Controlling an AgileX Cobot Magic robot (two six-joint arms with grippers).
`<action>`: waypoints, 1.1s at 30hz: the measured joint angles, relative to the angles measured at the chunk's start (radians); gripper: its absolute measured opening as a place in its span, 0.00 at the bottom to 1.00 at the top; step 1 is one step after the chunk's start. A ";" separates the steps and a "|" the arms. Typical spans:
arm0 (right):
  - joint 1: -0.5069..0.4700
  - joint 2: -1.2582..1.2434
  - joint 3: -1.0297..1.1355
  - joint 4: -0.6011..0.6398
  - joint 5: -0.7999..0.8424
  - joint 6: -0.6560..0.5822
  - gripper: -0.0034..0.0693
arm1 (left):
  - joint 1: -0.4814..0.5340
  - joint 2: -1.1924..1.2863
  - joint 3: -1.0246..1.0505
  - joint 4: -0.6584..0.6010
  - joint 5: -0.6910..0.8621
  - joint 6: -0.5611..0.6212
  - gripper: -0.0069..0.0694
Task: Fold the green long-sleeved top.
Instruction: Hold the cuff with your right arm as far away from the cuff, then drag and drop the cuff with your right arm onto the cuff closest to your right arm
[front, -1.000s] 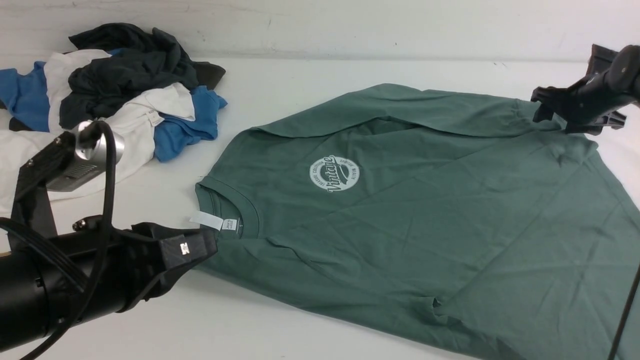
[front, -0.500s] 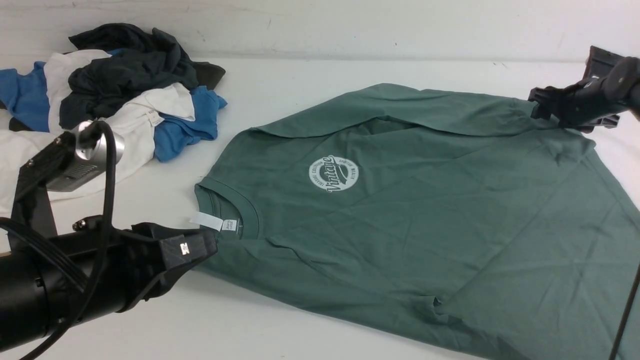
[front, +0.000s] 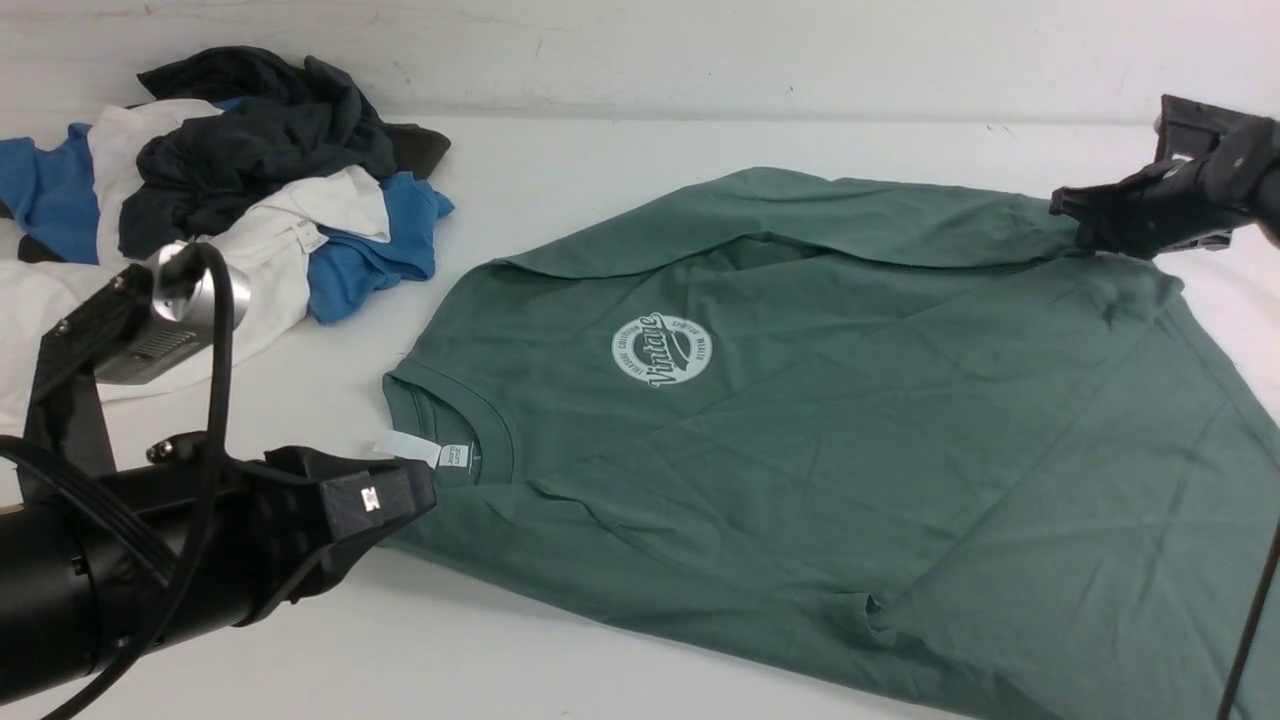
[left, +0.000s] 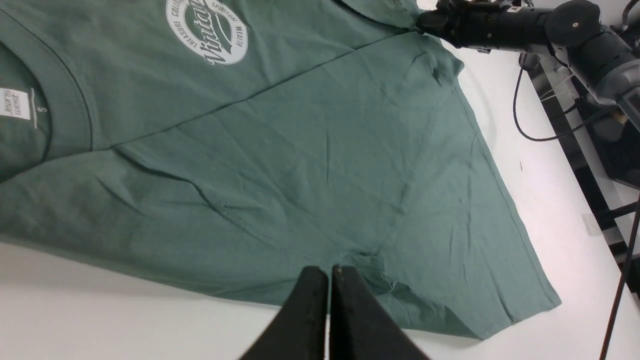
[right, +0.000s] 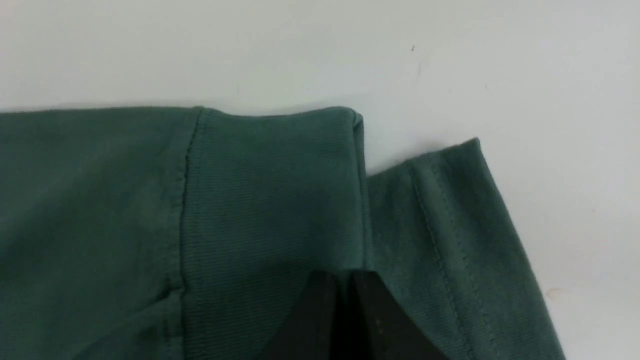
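Green cotton is pinched in the closed jaws of the right gripper (front: 1062, 205): it has the cuff (right: 270, 190) at the far corner of the green long-sleeved top (front: 850, 420), whose sleeve and body stretch away leftward toward the collar (left: 75, 100). Beside that collar the left gripper (front: 412, 492) hovers, closed and empty. The heaped clothes (front: 250, 180) lie well beyond it, clear of the path.

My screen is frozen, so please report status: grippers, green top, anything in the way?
Left gripper shut, near collar. Right gripper shut on sleeve cuff of green top. Top flat, logo up. Clothes pile apart, far left.
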 joint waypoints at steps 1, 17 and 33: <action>0.000 -0.004 -0.004 -0.024 0.017 0.000 0.06 | 0.000 0.000 0.000 0.000 0.000 0.000 0.09; 0.003 -0.283 -0.267 -0.153 0.499 0.024 0.06 | 0.000 0.000 0.000 0.000 -0.042 -0.002 0.09; 0.001 -0.981 0.817 -0.206 0.520 0.183 0.06 | 0.000 0.032 -0.135 0.056 -0.028 0.007 0.09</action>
